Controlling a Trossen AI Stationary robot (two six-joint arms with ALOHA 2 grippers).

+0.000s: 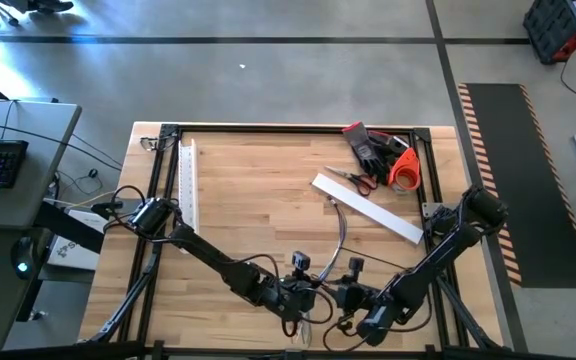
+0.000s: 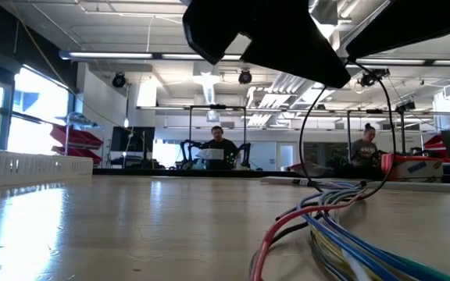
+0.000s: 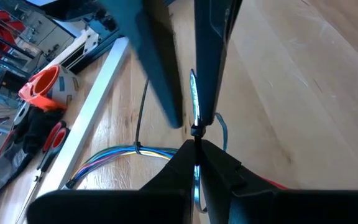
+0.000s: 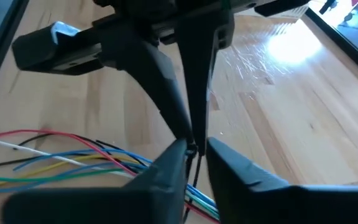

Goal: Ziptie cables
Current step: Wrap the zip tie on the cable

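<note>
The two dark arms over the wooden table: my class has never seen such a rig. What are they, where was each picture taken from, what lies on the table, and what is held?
They are two robot arms, each ending in a two-fingered tool. One picture looks down from above, one looks level across the tabletop, and two come from cameras on the wrists. On the wooden table lie a bunch of limp blue, grey and red cables, a long white plastic duct, red-handled scissors, black gloves and an orange tape roll. The left tool is shut on a thin dark plastic strip. The right tool meets it at that strip, near the table's front edge.
</note>
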